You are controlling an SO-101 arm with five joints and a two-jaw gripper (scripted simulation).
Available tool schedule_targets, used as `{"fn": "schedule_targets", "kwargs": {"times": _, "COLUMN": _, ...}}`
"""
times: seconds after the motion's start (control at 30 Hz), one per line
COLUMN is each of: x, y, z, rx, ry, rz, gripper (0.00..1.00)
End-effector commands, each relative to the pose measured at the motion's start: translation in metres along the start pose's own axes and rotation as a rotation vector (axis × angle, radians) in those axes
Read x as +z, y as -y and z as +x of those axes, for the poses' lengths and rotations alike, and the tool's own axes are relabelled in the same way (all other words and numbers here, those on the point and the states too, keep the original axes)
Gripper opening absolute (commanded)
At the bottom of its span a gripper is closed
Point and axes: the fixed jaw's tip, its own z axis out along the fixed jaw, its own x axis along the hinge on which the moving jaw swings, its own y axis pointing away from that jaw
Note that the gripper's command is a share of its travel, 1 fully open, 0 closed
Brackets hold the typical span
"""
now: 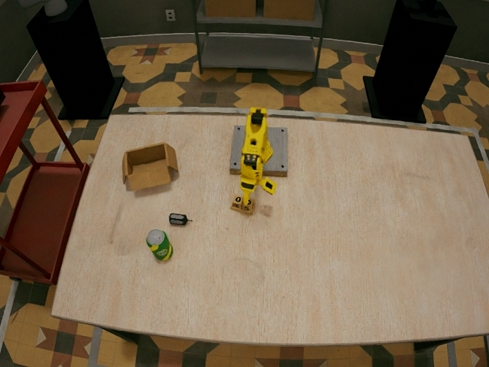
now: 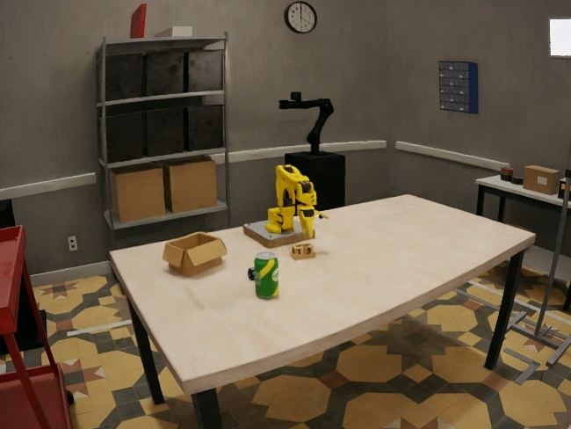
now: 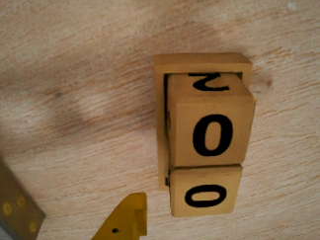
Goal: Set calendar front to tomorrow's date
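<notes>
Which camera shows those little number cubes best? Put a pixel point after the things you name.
The wrist view: the cubes (image 1: 238,199) (image 2: 297,250) (image 3: 212,134) look largest there, both top zeros readable. The top view has them small, one partly behind the gripper (image 1: 257,194); the exterior view shows small side digits.
</notes>
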Motion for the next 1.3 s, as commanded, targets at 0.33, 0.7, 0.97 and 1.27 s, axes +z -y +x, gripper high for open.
{"fn": "schedule_targets", "kwargs": {"times": 0.33, "x": 0.008, "y": 0.000, "z": -0.002, "rx": 0.024, "ry": -0.003, "rz": -0.033, "gripper": 0.35}}
{"fn": "schedule_targets", "kwargs": {"times": 0.7, "x": 0.008, "y": 0.000, "z": -0.002, "rx": 0.024, "ry": -0.003, "rz": -0.033, "gripper": 0.35}}
{"fn": "schedule_targets", "kwargs": {"times": 0.97, "x": 0.009, "y": 0.000, "z": -0.002, "rx": 0.024, "ry": -0.003, "rz": -0.033, "gripper": 0.35}}
{"fn": "schedule_targets", "kwargs": {"times": 1.27, "x": 0.017, "y": 0.001, "z": -0.002, "rx": 0.024, "ry": -0.003, "rz": -0.033, "gripper": 0.35}}
